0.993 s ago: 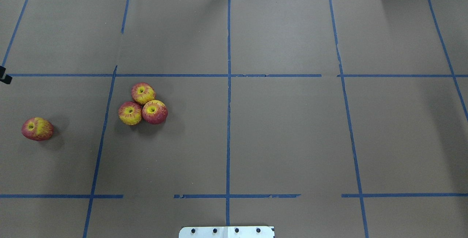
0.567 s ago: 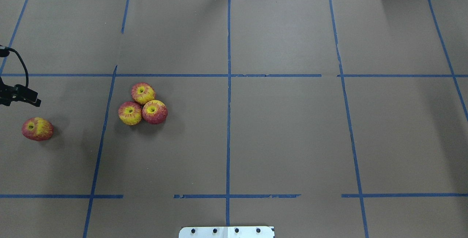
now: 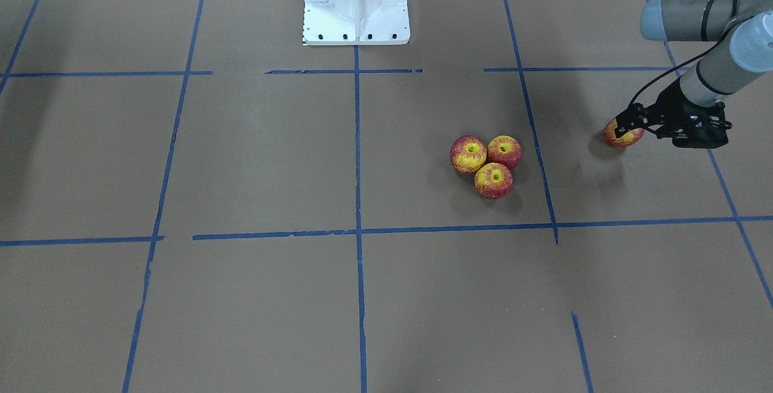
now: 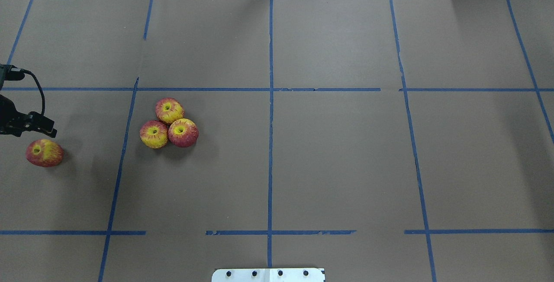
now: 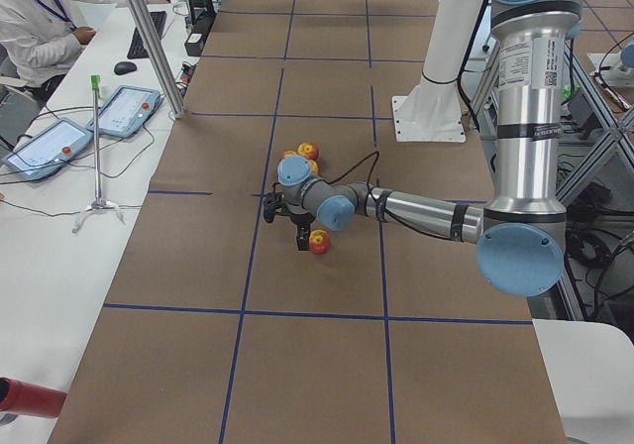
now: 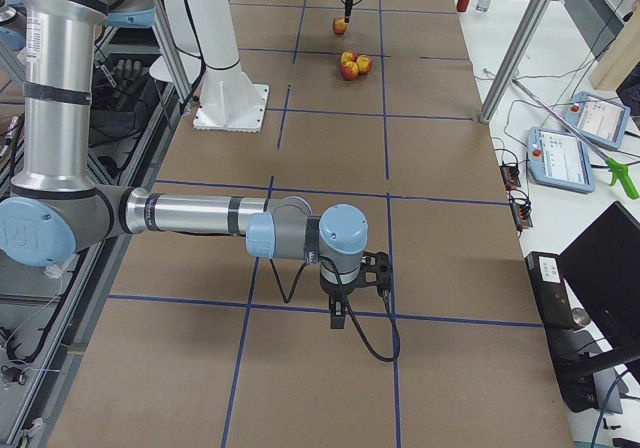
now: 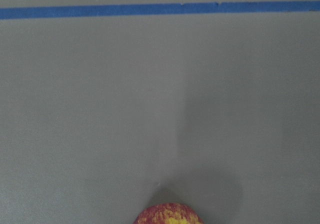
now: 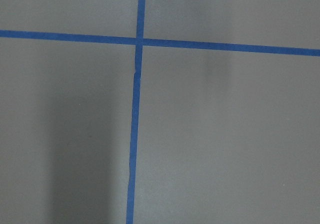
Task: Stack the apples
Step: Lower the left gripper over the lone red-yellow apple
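Four round, streaked apples [image 4: 183, 132], three touching, one apart; left jaws and right jaws: opening indiscernible.

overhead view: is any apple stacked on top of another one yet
No, the three clustered apples sit side by side on the table, and the fourth apple lies apart by itself.

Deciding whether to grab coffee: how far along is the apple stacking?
Done: three apples sit touching on the table, a likely base. In hand: the left gripper is near the fourth apple, not gripping it. Left: pick it up and set it on top.
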### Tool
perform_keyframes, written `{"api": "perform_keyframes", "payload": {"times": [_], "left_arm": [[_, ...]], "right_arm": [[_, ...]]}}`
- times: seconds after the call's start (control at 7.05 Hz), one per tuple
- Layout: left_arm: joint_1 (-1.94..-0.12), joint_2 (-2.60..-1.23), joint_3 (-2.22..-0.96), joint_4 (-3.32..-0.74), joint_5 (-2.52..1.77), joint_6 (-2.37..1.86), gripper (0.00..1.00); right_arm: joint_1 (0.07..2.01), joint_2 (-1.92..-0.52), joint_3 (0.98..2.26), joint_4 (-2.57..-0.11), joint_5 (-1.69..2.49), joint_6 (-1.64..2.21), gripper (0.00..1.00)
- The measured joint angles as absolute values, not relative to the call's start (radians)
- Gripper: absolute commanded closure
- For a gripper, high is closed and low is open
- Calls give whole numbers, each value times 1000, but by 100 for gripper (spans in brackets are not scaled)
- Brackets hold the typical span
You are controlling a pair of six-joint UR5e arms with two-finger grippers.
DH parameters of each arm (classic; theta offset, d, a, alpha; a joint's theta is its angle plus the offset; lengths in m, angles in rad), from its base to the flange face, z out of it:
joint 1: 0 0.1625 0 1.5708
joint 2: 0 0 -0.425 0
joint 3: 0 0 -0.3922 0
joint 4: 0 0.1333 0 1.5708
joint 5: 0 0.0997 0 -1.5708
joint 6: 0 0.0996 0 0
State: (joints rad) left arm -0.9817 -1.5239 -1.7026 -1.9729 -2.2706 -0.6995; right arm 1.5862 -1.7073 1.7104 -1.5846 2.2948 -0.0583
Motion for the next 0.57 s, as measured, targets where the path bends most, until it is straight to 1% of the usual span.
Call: {"api": "perform_keyframes", "payload": {"times": [0.57], "left_arm": [[-949,-1524,-1681,-1973,-2273,-698,0]], "right_arm": [[1586,-1707,1710,-1585,2295,-58,0]]}}
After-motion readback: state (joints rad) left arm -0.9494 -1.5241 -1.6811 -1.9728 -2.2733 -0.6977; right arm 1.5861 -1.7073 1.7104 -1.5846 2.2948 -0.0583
